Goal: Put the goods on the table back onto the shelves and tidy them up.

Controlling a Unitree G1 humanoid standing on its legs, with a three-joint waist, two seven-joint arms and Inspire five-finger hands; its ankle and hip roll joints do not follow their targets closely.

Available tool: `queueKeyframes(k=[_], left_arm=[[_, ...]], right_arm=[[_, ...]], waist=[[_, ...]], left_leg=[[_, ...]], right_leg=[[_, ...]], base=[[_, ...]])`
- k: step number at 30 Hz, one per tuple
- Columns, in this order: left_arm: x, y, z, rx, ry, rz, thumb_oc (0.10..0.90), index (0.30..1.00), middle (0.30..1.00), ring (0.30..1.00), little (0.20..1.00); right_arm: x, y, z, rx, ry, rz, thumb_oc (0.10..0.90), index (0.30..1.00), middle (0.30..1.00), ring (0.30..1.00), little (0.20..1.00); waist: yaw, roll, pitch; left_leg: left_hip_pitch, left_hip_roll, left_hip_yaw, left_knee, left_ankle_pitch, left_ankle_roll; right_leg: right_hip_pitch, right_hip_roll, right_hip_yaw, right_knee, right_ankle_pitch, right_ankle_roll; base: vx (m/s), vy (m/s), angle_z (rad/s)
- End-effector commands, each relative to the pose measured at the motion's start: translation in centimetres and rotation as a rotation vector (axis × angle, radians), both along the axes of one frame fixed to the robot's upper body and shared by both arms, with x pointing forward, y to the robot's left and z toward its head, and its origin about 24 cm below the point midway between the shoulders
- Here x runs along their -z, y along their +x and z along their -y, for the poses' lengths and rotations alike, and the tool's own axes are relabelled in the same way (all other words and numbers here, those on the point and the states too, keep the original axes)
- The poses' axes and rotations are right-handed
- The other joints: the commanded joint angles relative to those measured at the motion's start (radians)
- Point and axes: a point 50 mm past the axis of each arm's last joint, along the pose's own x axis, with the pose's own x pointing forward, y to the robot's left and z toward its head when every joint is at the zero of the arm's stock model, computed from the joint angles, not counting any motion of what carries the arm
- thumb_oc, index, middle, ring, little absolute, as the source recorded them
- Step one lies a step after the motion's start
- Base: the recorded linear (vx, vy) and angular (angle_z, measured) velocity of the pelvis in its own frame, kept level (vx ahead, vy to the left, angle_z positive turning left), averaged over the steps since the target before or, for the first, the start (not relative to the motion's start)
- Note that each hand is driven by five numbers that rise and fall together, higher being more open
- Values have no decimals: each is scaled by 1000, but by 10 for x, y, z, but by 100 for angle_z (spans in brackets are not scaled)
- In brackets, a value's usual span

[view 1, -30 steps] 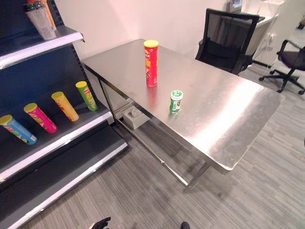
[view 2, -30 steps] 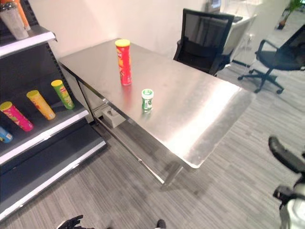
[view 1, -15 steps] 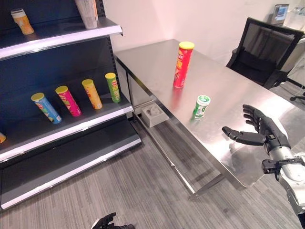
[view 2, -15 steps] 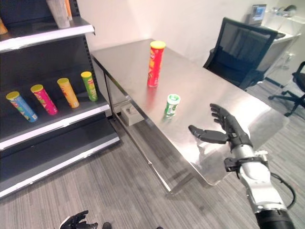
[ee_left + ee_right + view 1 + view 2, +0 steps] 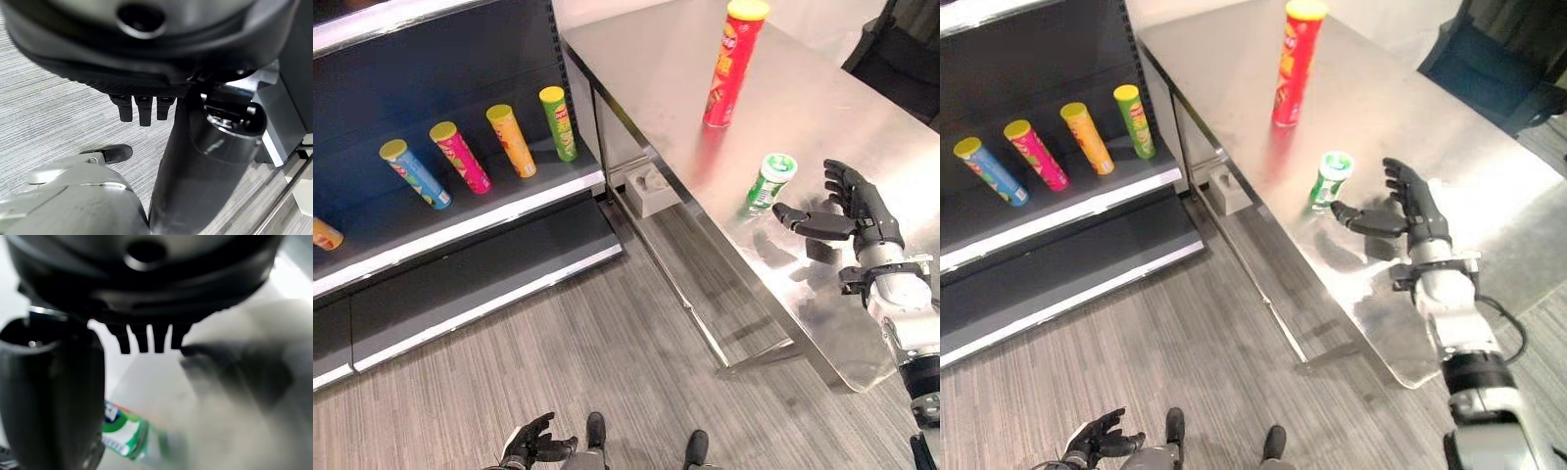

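Observation:
A small green can [image 5: 768,182] stands near the front edge of the steel table [image 5: 646,59]. A tall red tube can [image 5: 731,64] stands farther back. My right hand [image 5: 850,204] hovers open just right of the green can, thumb stretched toward it with a small gap and nothing held. The right wrist view shows the green can [image 5: 124,435] past the straight fingers [image 5: 146,340]. My left hand [image 5: 533,446] hangs low over the floor, fingers relaxed and empty.
The dark shelf [image 5: 460,230] to the left carries blue [image 5: 414,174], pink [image 5: 460,157], yellow [image 5: 512,140] and green [image 5: 558,122] tube cans standing side by side, with an orange one [image 5: 323,235] at the far left. A tissue box [image 5: 647,189] sits under the table. A black chair [image 5: 901,49] stands behind.
The camera has tipped downward, shifting the whole picture. My right hand has moved closer to the green can, its thumb now almost at the can.

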Motion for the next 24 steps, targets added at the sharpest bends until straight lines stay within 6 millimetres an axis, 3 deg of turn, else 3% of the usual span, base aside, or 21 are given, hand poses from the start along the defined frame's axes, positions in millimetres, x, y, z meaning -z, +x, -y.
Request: queueKeyframes(k=[1, 11, 12, 13, 21, 24], left_arm=[[2, -16, -14, 69, 72, -73, 800, 900, 900, 900, 900], [1, -17, -16, 67, 85, -74, 800, 900, 900, 900, 900], [1, -16, -17, 63, 90, -71, 800, 900, 900, 900, 900], [1, -15, -17, 61, 91, -70, 800, 900, 900, 900, 900], [1, -15, -18, 54, 98, -68, 800, 900, 900, 900, 900], [0, -13, -21, 48, 109, -67, 800, 900, 900, 900, 900]], right_arm=[[-49, 8, -3, -23, -54, 166, 800, 900, 900, 900, 900], [-54, 21, -10, -18, -99, 140, 800, 900, 900, 900, 900], [-52, 23, -13, -20, -156, 115, 428, 342, 342, 342, 342], [-52, 23, -13, -18, -172, 106, 400, 300, 300, 300, 300], [-51, 19, -12, -18, -192, 104, 400, 300, 300, 300, 300], [-54, 8, -9, -11, -198, 151, 400, 300, 300, 300, 300]], waist=[[37, -48, -31], [68, -50, -23], [72, -55, -23], [72, -56, -22], [68, -67, -25], [57, -72, -31]], left_leg=[[3, 43, -32, 5, -57, -46], [-6, 32, -57, 5, -59, -43], [-6, 31, -60, 5, -60, -43], [-6, 30, -62, 5, -61, -43], [-1, 30, -65, 5, -66, -41], [10, 35, -61, 5, -71, -42]], right_leg=[[20, -81, -8, 13, -27, 71], [27, -89, -32, 13, -26, 76], [31, -90, -39, 13, -26, 77], [32, -90, -39, 13, -26, 77], [41, -90, -43, 13, -28, 78], [49, -90, -45, 13, -31, 78]], base=[[12, -1, 5], [6, 4, 8], [6, 9, 7], [3, 10, 8], [-1, 4, 5], [0, 3, 4]])
